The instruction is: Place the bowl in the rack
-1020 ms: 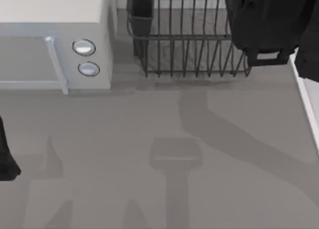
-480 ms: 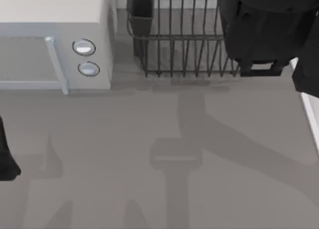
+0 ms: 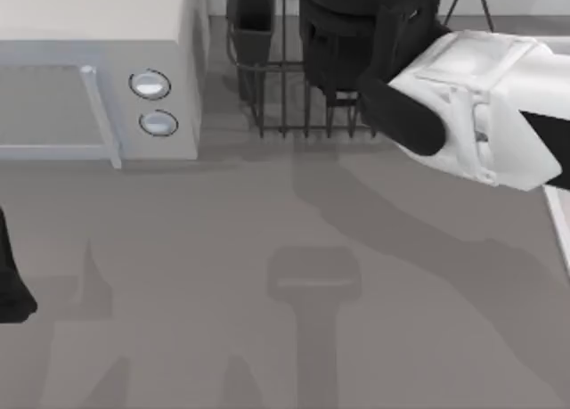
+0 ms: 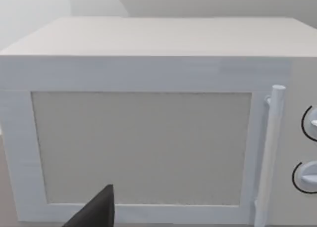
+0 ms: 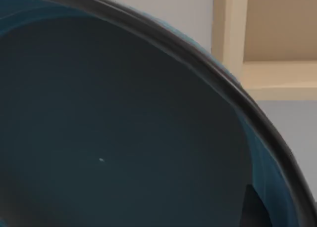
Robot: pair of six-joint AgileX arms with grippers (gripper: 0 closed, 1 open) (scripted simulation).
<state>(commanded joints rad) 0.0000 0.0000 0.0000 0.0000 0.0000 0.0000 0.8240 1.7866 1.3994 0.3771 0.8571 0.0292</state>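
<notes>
The right gripper's (image 3: 374, 44) finger state I cannot tell; below it stands the wire dish rack (image 3: 276, 106), with the teal bowl (image 5: 124, 138) close against its camera, presumably carried for slotting.

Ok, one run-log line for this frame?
right arm over dark grey wire rack | teal-blue bowl at right wrist | left arm parked
</notes>
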